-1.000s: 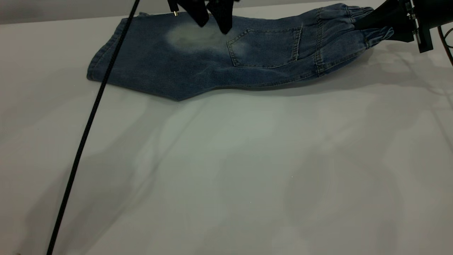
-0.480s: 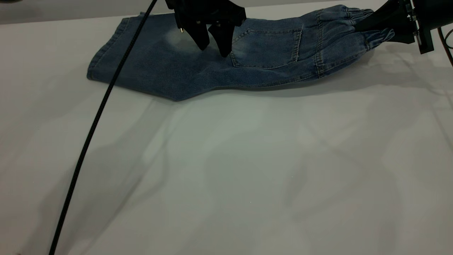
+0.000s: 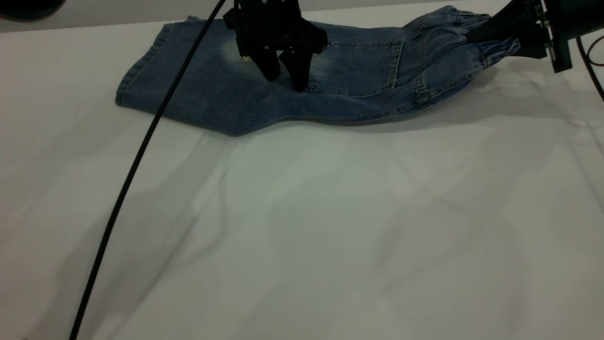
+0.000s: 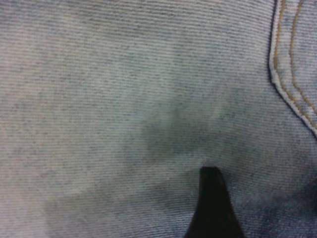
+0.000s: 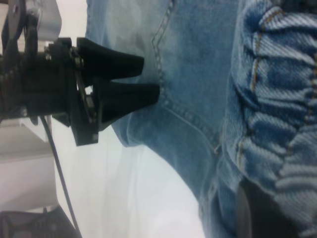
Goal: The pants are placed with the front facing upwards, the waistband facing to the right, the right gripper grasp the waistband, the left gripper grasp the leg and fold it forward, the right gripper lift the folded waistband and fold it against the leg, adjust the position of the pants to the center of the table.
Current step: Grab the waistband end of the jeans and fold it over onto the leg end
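Observation:
The blue denim pants (image 3: 212, 89) lie folded lengthwise at the far side of the table (image 3: 302, 212), with the square back pocket (image 3: 358, 66) facing up. The gathered waistband (image 3: 453, 23) at the right end is raised off the table, and my right gripper (image 3: 476, 35) is shut on it. The ruched band (image 5: 282, 124) fills the right side of the right wrist view above one dark finger (image 5: 257, 213). My left gripper (image 3: 285, 80) points down onto the denim just left of the pocket, open, its tips at the cloth. One finger (image 4: 210, 203) shows against the fabric near the pocket seam (image 4: 292, 89).
A black cable (image 3: 137, 160) runs from the left arm diagonally down across the leg hem and the table's left half. The pale table stretches wide in front of the pants. A dark object (image 3: 28, 7) sits at the far left corner.
My left gripper has come down and forward onto the pants, from above the faded patch to beside the pocket. The right gripper holds the waistband, shifted slightly left.

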Motion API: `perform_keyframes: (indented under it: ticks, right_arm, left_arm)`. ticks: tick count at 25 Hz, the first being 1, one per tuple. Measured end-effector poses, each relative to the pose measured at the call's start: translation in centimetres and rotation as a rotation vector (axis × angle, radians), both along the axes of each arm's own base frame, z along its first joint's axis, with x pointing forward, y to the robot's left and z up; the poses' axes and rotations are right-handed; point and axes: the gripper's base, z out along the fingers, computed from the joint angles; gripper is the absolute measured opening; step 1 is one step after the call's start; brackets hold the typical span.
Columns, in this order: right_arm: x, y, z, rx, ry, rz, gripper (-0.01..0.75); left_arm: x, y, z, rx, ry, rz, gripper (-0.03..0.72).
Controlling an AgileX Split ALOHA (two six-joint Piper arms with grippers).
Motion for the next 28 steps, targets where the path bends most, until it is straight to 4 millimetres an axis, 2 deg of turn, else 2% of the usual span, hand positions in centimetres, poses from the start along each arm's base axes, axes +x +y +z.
perform_keyframes:
  ticks: [4, 9, 12, 22, 25, 28]
  right_arm:
    - [0.4, 1.1, 1.0, -0.009, -0.03, 0.034, 0.079]
    - [1.3, 2.4, 5.0, -0.016, -0.099, 0.063, 0.079]
    - [1.8, 3.8, 6.9, -0.024, -0.11, 0.115, 0.079]
    - [2.9, 11.1, 10.1, -0.024, -0.18, 0.241, 0.079]
    - [2.8, 11.5, 10.2, -0.035, -0.173, 0.248, 0.079]
    - [2.8, 11.5, 10.0, -0.054, -0.165, 0.252, 0.079]
  left_arm:
    - [0.0, 0.0, -0.3, 0.003, 0.004, -0.002, 0.44]
    - [0.0, 0.0, -0.4, 0.004, 0.007, -0.002, 0.44]
    - [0.0, 0.0, -0.4, 0.002, 0.007, -0.003, 0.44]
    - [-0.1, 0.0, -0.4, 0.003, 0.01, -0.01, 0.44]
    - [0.0, 0.0, -0.3, 0.005, 0.007, -0.037, 0.44]
    - [0.1, -0.1, 0.8, -0.001, -0.007, -0.05, 0.44]
